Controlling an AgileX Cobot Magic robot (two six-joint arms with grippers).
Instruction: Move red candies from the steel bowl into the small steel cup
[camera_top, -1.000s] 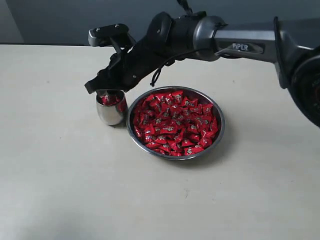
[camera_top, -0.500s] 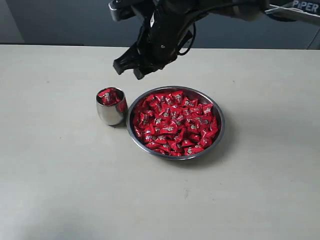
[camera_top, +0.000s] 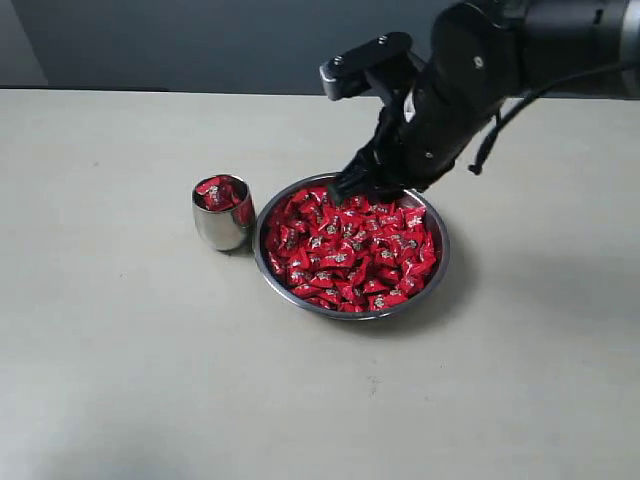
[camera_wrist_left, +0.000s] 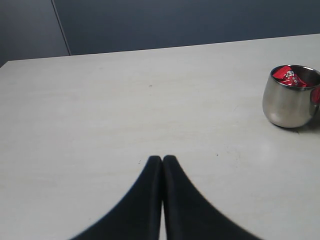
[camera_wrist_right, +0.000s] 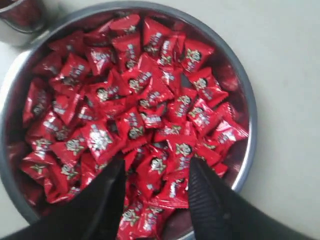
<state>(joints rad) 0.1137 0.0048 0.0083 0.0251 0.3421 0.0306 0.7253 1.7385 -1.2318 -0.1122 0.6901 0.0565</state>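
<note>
Arm slants down from upper right, right claw (camera_top: 362, 188) part open over bowl (camera_top: 437, 270) of red candies (camera_top: 350, 255) at centre; cup (camera_top: 222, 228) just left. Left claw (camera_wrist_left: 162, 160), pinched shut, shows only in left wrist view

The right gripper (camera_top: 362, 186) no longer hangs over the small steel cup (camera_top: 222, 225). A second ago its jaws sat right above the cup's mouth, half a second ago it was raised high behind cup and bowl, and now it stands over the far part of the steel bowl (camera_top: 443, 262), jaws still well above the red candies (camera_top: 350, 250). The arm behind it swings along, from stretching across above the bowl's far rim to reaching in from the upper right. The cup's mouth, partly hidden under the jaws before, now shows fully, with red wrappers inside.
</note>
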